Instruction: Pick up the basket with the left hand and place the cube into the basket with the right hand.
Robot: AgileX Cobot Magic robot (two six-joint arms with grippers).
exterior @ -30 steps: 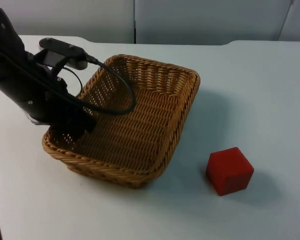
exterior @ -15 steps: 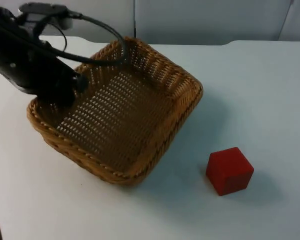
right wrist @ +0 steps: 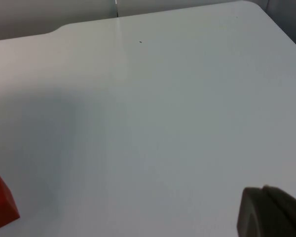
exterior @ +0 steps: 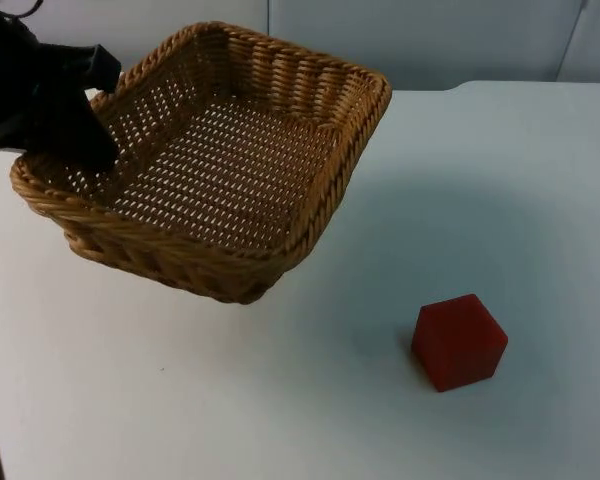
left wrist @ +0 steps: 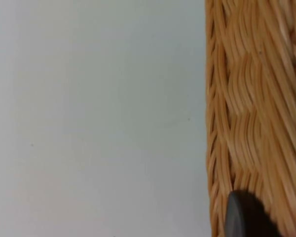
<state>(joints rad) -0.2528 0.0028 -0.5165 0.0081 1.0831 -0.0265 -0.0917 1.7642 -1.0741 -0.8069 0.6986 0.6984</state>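
- Red cube (exterior: 459, 341) sits alone on the white surface (exterior: 500, 180), well apart from the wicker basket (exterior: 220, 160), w/ nothing on it.
- Basket is up in the air, tipped a bit, shadow under it. Left claw (exterior: 75, 150) holds its rim on the left side.
- Right claw (right wrist: 271, 212): shut, w/ nothing in it. It waits; the cube (right wrist: 0, 205) lies off to its side, so the right arm must go get it.
- vs a sec ago: basket went up & back, cube same spot.
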